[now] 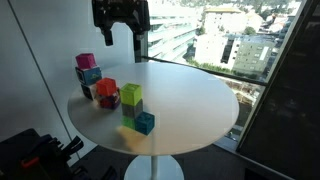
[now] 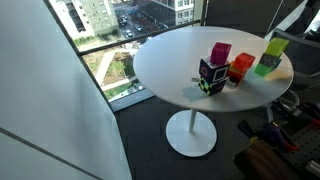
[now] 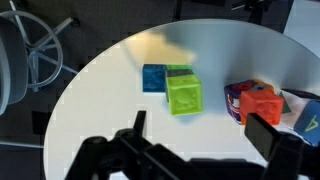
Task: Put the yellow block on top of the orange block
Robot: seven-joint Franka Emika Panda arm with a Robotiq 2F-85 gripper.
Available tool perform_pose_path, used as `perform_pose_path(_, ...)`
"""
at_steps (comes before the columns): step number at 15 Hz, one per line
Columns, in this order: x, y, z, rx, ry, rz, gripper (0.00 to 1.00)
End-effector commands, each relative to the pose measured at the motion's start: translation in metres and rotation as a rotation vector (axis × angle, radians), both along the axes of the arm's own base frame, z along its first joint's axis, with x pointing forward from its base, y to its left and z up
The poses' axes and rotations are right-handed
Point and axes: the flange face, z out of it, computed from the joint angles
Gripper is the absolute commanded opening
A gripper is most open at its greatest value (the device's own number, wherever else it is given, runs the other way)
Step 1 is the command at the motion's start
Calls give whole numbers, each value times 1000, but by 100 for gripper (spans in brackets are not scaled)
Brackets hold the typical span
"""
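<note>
Yellow block (image 3: 184, 97) beside blue cube (image 3: 154, 78), apart from orange block (image 3: 262, 103); gripper (image 3: 200, 125) spread, empty; dark cube (image 2: 212, 76) print unreadable.

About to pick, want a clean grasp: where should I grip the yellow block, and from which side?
I'd come straight down and close the gripper on the yellow block's left and right faces as the wrist view shows them; a green cube is at the bottom of its stack.

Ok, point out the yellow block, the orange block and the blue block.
yellow block (image 3: 184, 100), wrist view, near face
orange block (image 3: 262, 105), wrist view, near face
blue block (image 3: 154, 78), wrist view, its middle
</note>
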Motion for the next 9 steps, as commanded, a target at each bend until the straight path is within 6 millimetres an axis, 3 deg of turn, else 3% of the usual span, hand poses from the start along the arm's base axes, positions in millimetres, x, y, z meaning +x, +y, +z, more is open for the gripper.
perform_pose_path(1, 3, 0, 0, 6, -14, 71, 100)
perform_pose_path(9, 1, 1, -1, 2, 4, 36, 100)
